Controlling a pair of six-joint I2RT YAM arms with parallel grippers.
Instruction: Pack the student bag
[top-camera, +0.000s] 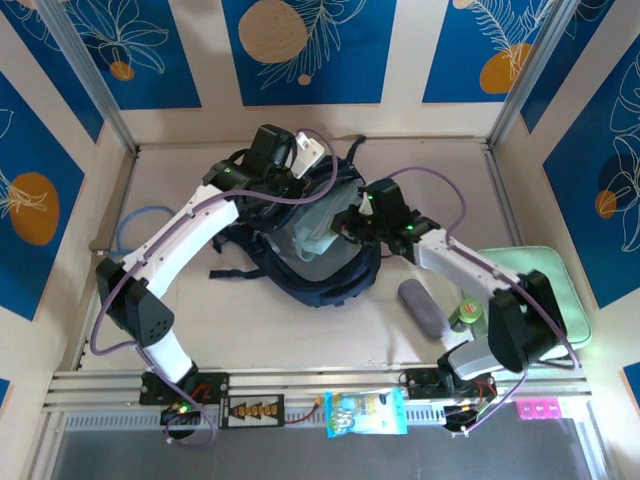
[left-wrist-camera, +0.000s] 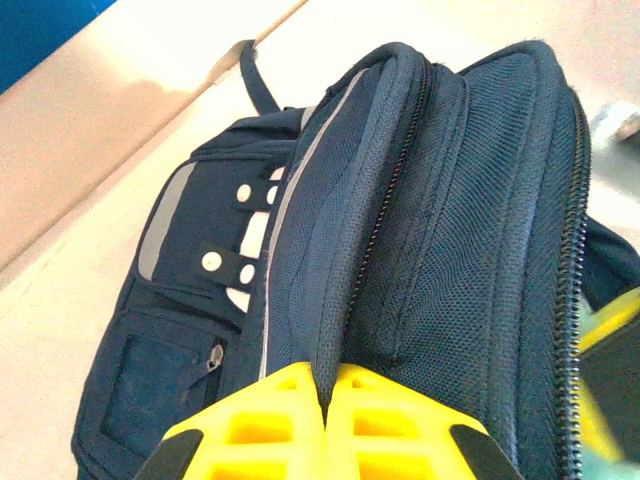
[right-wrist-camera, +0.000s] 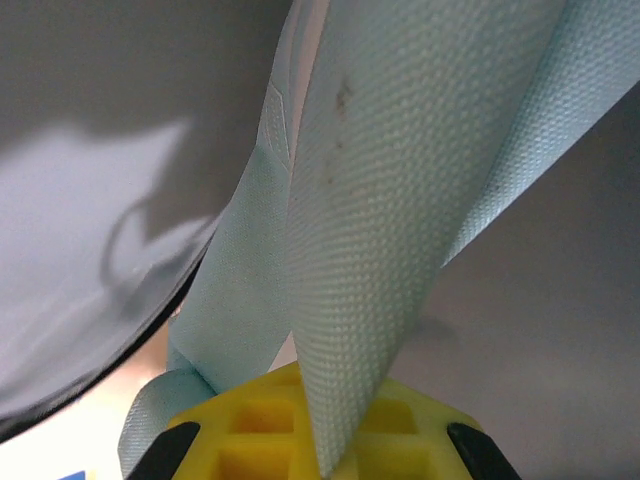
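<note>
Top external view first: the student bag (top-camera: 340, 285) lies mid-table between the two arms, its main compartment gaping upward with a pale mint cloth (top-camera: 310, 235) showing inside. The left gripper (top-camera: 283, 178) sits at the bag's far edge, and the left wrist view makes it plain: yellow fingers (left-wrist-camera: 270, 420) pressed together on a raised fold of navy fabric beside the zip, pinching the bag itself. Over to the right gripper (top-camera: 345, 225), reaching into the opening from the right; its wrist view shows the yellow claw (right-wrist-camera: 310, 410) nipped tight on a strip of that woven mint cloth (right-wrist-camera: 400, 200), which rises taut from between the fingers. Off to the right on the table, a grey pouch (top-camera: 424, 308) lies just beside a small green can (top-camera: 466, 315), with a flat mint-green case (top-camera: 545, 285) to the right of them. A blue snack packet (top-camera: 366, 413) rests on the near rail.
</note>
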